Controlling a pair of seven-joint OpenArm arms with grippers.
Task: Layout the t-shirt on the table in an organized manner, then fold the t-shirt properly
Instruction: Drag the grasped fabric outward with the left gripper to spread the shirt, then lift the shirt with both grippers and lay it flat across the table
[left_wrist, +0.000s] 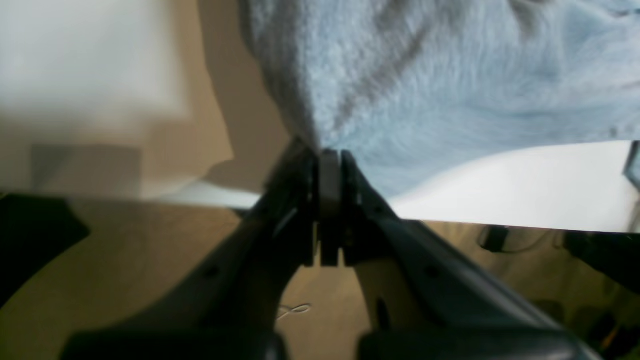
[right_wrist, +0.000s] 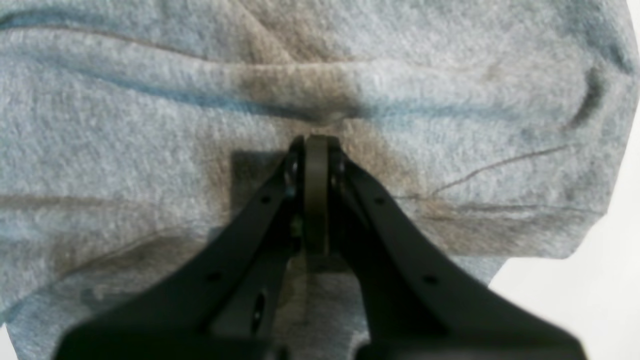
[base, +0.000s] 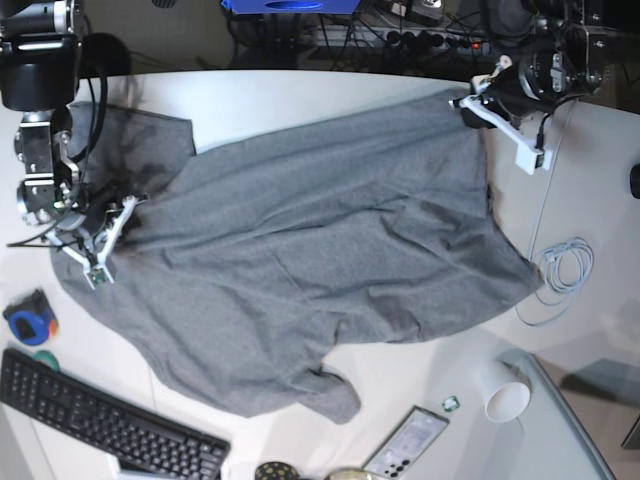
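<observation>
The grey t-shirt (base: 320, 230) lies spread but wrinkled across the white table (base: 300, 95), one sleeve curling toward the front edge. At the shirt's far right corner, my left gripper (base: 468, 103) is shut on the cloth. In the left wrist view its fingertips (left_wrist: 327, 152) pinch the t-shirt (left_wrist: 450, 75) just above the table (left_wrist: 525, 185). My right gripper (base: 120, 215) sits at the shirt's left edge. Seen from the right wrist, it (right_wrist: 316, 140) is shut, with folds of the t-shirt (right_wrist: 150, 125) gathering at its tips.
Along the front edge are a black keyboard (base: 100, 425), a phone (base: 405, 443) and a white cup (base: 505, 393). A coiled white cable (base: 565, 265) lies to the right of the shirt. A blue and orange object (base: 28, 322) sits at the left.
</observation>
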